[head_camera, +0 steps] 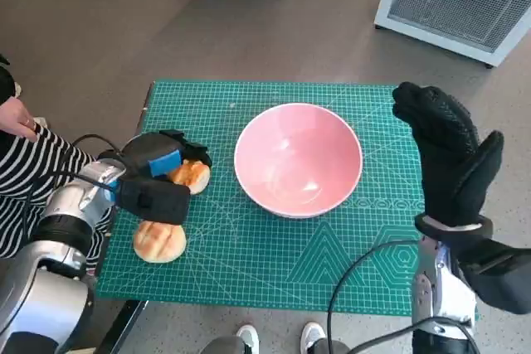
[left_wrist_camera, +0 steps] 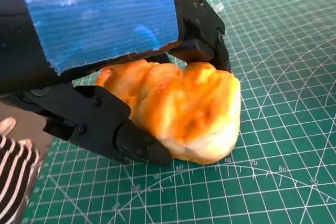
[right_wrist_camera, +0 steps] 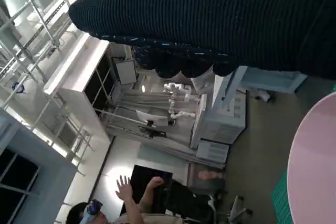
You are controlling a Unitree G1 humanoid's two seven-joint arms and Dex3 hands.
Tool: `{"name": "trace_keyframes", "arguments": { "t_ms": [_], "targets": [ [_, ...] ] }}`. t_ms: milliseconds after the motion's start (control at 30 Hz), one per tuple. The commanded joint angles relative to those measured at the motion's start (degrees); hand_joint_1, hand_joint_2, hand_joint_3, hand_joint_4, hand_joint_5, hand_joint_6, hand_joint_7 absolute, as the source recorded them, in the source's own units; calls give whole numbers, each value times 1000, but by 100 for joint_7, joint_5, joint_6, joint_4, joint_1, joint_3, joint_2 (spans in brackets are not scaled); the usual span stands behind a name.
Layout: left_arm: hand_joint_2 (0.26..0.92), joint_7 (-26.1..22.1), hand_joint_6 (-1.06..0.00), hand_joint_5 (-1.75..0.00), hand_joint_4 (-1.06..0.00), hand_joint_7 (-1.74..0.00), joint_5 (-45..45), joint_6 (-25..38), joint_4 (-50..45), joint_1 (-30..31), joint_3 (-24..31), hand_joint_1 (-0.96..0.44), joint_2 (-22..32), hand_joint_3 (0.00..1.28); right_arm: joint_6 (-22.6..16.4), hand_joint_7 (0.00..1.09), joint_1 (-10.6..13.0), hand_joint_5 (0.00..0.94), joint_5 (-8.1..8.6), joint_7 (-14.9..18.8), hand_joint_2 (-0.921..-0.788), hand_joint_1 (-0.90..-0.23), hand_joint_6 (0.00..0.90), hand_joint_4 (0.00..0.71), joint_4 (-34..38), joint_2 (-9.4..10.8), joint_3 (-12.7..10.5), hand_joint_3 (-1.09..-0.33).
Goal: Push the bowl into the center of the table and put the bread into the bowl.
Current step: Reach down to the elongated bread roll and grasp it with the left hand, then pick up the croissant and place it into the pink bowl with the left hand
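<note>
I've got my left hand [head_camera: 156,178] clamped on the bread [left_wrist_camera: 181,109], at nine o'clock from the centred bowl [head_camera: 299,159], ready to carry it over, while my right hand [head_camera: 452,159] stands spread and empty at three o'clock.

left hand [head_camera: 158,178] fingers [left_wrist_camera: 131,140] clamped low; right hand [head_camera: 448,159] raised, spread.

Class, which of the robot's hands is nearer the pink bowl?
Left. The right hand is raised open farther from the bowl; the left hand grips a bread roll just beside it.
</note>
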Motion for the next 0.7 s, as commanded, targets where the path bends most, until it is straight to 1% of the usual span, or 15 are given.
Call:
{"name": "trace_keyframes", "arguments": {
  "t_ms": [33, 133, 300, 467, 600, 700],
  "targets": [
    [920, -78, -644, -1110, -712, -1182, -73, -253, -89, -102, 107, 1, 188, 50, 94, 468, 102, 0, 49, 40, -921, -685, 74, 158, 55, 10, 9, -647],
    [920, -160, -647, -1113, -711, -1177, -230, -413, -243, -162, 270, 2, 265, 49, 99, 468, 98, 0, 53, 43, -921, -686, 74, 156, 55, 9, 10, -647],
    [920, -490, -669, -1134, -705, -1140, -702, -647, -791, -274, 721, 2, 400, 42, 98, 468, 84, 0, 59, 56, -921, -686, 74, 153, 60, 3, 11, -647],
    [913, -804, -721, -1087, -741, -1091, -1142, -699, -1487, -311, 1130, 3, 459, 17, 83, 467, 70, 0, 77, 82, -921, -684, 72, 152, 77, -13, 20, -648],
    [901, -924, -762, -1041, -775, -1056, -1449, -701, -2120, -363, 1429, 4, 418, 6, 78, 465, 43, 0, 67, 93, -921, -684, 69, 152, 104, -19, 29, -647],
    [893, -987, -788, -1021, -793, -1028, -1658, -644, -2575, -454, 1603, 4, 285, 2, 66, 463, 30, 0, 74, 110, -921, -684, 66, 151, 134, -15, 31, -647]
  ]
}}
